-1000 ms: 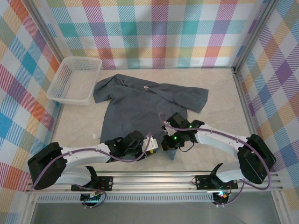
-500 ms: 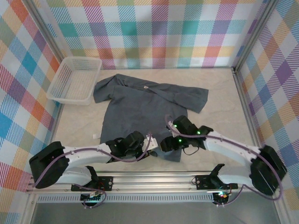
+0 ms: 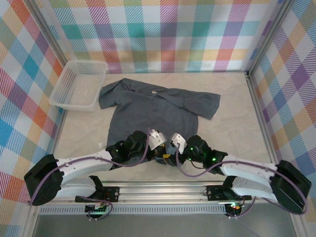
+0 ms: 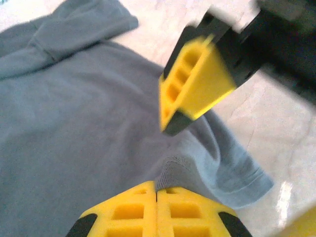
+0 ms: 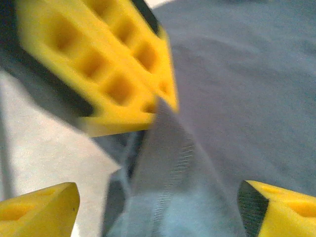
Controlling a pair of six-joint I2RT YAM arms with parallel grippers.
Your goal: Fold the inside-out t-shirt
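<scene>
Where plaid walls [image 3: 168,29] enclose pale table [image 3: 232,128], grey t-shirt [image 3: 148,108], white basket [image 3: 74,105]

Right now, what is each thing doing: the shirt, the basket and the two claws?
Shirt, spread out, not folded, near edge pinched up.
Basket, upright beside the shirt's sleeve.
Left gripper, shut on the shirt's near edge.
Right gripper, open, fingers either side of that edge.

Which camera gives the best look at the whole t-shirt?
Top external: the t-shirt lies spread out, both sleeves visible. The left wrist view shows its near hem and part of the body; the right wrist view, blurred cloth close up.
</scene>
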